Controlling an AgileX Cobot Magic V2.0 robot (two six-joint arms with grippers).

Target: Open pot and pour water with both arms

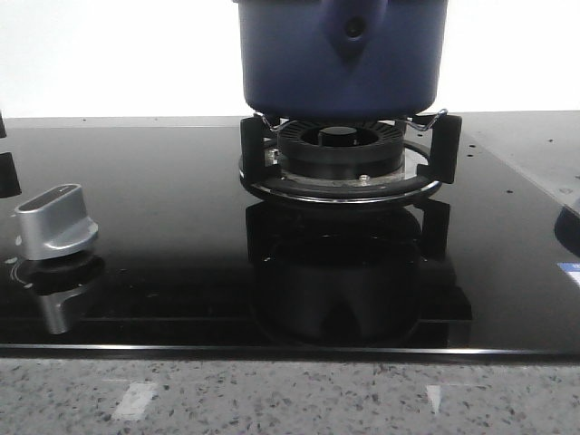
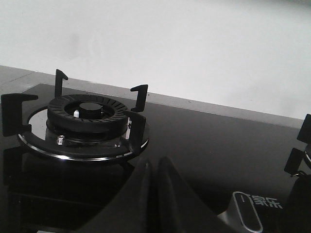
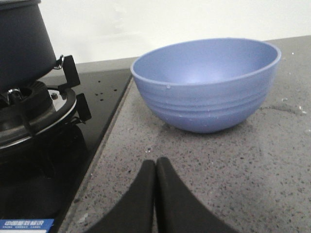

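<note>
The navy-blue pot (image 1: 343,54) stands on the burner grate (image 1: 344,163) at the middle back of the black stove; its handle mount with a round hole faces me. Its top is cut off, so no lid shows. The pot's wall also shows in the right wrist view (image 3: 22,43). My left gripper (image 2: 154,167) is shut and empty over the black glass, beside an empty burner (image 2: 82,121). My right gripper (image 3: 155,165) is shut and empty above the grey counter, in front of a blue bowl (image 3: 206,82). Neither gripper shows in the front view.
A silver stove knob (image 1: 56,222) sits on the glass at the left, also in the left wrist view (image 2: 245,213). The speckled grey counter (image 3: 218,170) lies to the right of the stove, its front edge (image 1: 290,394) near me. A white wall stands behind.
</note>
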